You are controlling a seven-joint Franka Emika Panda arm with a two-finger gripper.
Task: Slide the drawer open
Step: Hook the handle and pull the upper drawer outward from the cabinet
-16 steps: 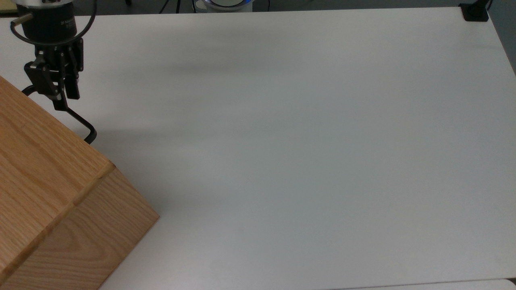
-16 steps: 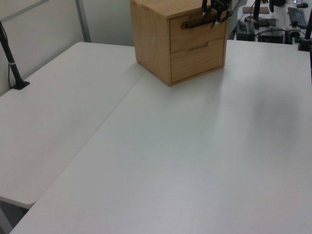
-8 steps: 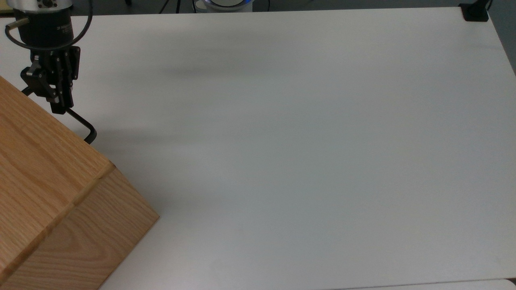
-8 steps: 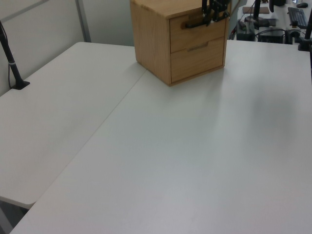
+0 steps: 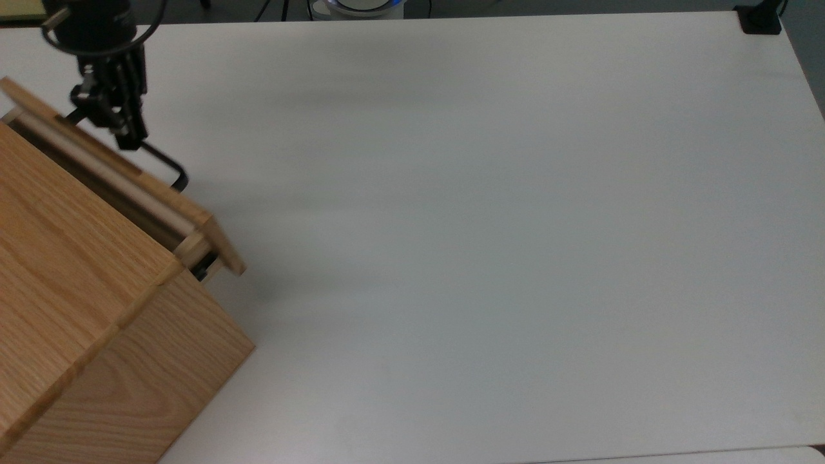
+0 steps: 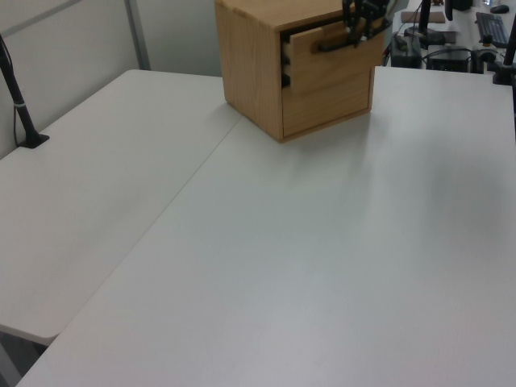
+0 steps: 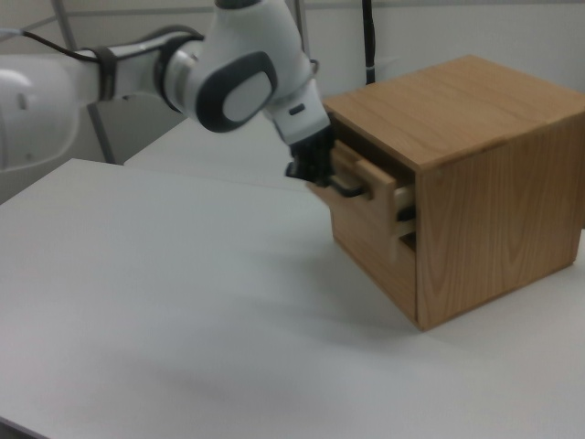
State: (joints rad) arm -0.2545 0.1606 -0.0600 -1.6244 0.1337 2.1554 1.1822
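The drawer (image 5: pixel 193 222) is the upper one in an oak box casing (image 5: pixel 64 270) at the top view's left edge. It sticks out a short way, and a dark gap shows behind its front panel. My gripper (image 5: pixel 127 138) is shut on the black bar handle (image 5: pixel 169 169), near the end farther from the camera. In the left view the drawer front (image 6: pixel 334 64) juts out of the casing (image 6: pixel 250 64), with the gripper (image 6: pixel 357 34) on the handle (image 6: pixel 330 46). In the right view the gripper (image 7: pixel 311 172) holds the handle (image 7: pixel 345 190) in front of the drawer (image 7: pixel 373 186).
A white table (image 5: pixel 483 225) stretches wide to the top view's right of the casing. A second drawer (image 6: pixel 326 101) below stays shut. A black clamp (image 5: pixel 759 19) sits at the far right corner. A black post (image 6: pixel 20 105) stands on the adjoining table at the left view's left.
The drawer has slid out of the casing, drawn by the gripper on its handle. The gripper has moved up and to the right in the top view.
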